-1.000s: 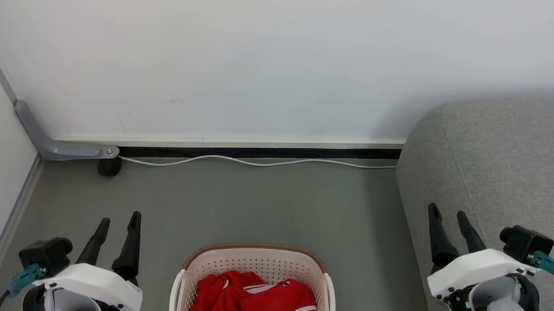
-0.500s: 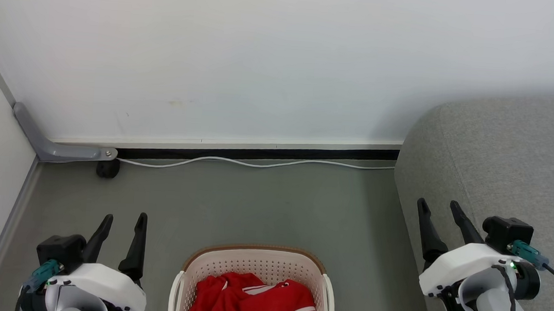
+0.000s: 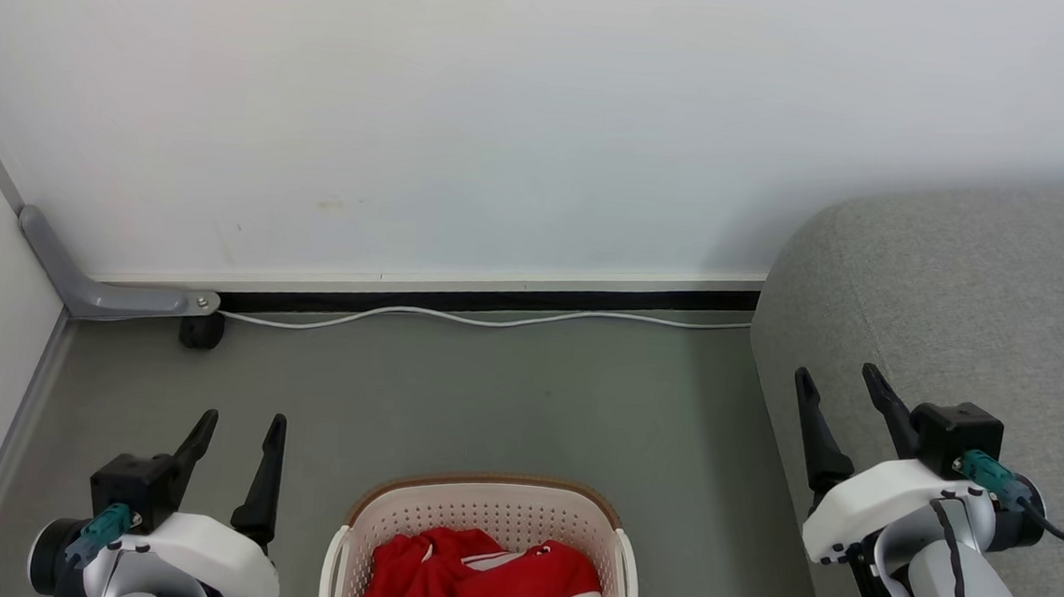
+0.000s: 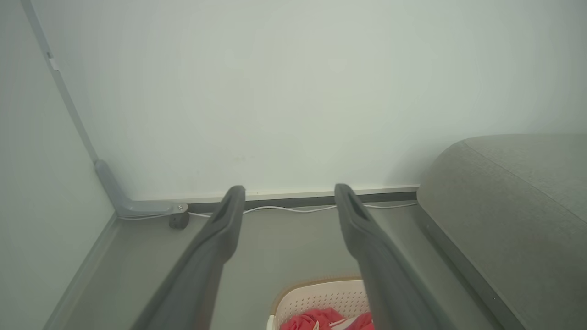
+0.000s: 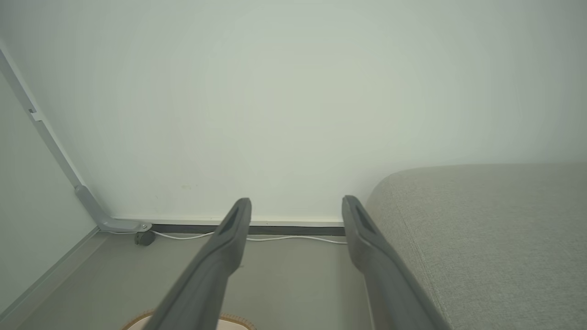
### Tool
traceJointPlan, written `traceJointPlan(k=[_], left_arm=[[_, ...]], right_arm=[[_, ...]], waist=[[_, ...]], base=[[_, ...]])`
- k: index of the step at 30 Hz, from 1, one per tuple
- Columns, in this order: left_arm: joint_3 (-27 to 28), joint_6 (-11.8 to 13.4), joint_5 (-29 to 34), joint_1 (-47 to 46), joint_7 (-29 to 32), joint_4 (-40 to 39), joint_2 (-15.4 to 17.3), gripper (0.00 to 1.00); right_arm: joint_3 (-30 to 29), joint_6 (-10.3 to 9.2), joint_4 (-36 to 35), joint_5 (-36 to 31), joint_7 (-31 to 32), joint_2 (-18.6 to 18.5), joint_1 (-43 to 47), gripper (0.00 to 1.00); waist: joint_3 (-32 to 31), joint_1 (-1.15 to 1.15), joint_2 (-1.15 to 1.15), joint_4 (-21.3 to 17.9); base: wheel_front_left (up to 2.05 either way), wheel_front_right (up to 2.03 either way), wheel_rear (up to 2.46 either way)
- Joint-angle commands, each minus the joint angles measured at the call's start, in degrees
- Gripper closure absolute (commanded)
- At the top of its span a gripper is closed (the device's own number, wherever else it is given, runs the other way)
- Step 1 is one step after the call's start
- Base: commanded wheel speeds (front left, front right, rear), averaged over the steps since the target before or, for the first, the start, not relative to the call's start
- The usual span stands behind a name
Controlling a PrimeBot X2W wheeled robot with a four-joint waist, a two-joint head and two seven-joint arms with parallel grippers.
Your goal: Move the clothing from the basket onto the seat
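— Clothing (image 3: 484, 581) first: where is it?
— In the basket (image 3: 479, 518). It's a red heap with a bit of white stripe showing, lying below the rim. The basket stands on the floor (image 3: 507, 390), close in front of the robot and between its two arms.
— And the seat (image 3: 963, 301)?
— Off to the robot's right, big and grey, with its rounded corner near the wall (image 3: 546, 103). The basket is near it but apart from it.
— Left gripper (image 3: 242, 421)?
— Up off the floor, left of the basket and clear of it. Its fingers are spread wide and hold nothing.
— Right gripper (image 3: 838, 372)?
— Much the same, fingers wide apart with nothing between them. It hangs at the seat's near edge, pointing toward the wall. Whether it touches the fabric I can't tell.
— Anything else down there?
— A white cable (image 3: 493, 317) runs along the foot of the wall. A grey duct (image 3: 92, 291) comes down the corner, with a small black thing (image 3: 199, 331) just beside its end.
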Motion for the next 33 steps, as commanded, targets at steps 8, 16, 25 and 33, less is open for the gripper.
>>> traceJointPlan(k=[8, 16, 25, 33], left_arm=[[3.3, -0.2, 0.2, -3.1, -0.7, -1.6, 0.8, 0.0], [4.8, -0.2, -0.2, -2.8, -0.7, -1.8, 0.1, 0.0], [4.4, -0.2, -0.7, -2.7, -0.7, -1.3, -0.2, 0.0], [4.0, -0.2, -1.7, -2.5, -0.7, -1.4, -0.6, 0.0]], right_arm=[[-0.8, 0.25, -1.4, -0.6, -0.8, 0.3, -1.7, 0.0], [-2.3, 0.25, -2.3, -0.8, -0.8, 0.7, -1.2, 0.0], [-2.3, 0.25, -3.0, -0.9, -0.8, 1.0, -1.2, 0.0], [-2.5, 0.25, -4.7, -1.0, -0.8, 1.1, -1.4, 0.0]], waist=[[0.1, 0.0, 0.0, -0.4], [0.1, 0.0, 0.0, -0.5], [0.6, 0.0, 0.0, -0.4], [2.4, 0.0, 0.0, -0.7]], base=[[0.0, 0.0, 0.0], [0.0, 0.0, 0.0], [0.0, 0.0, 0.0], [0.0, 0.0, 0.0]])
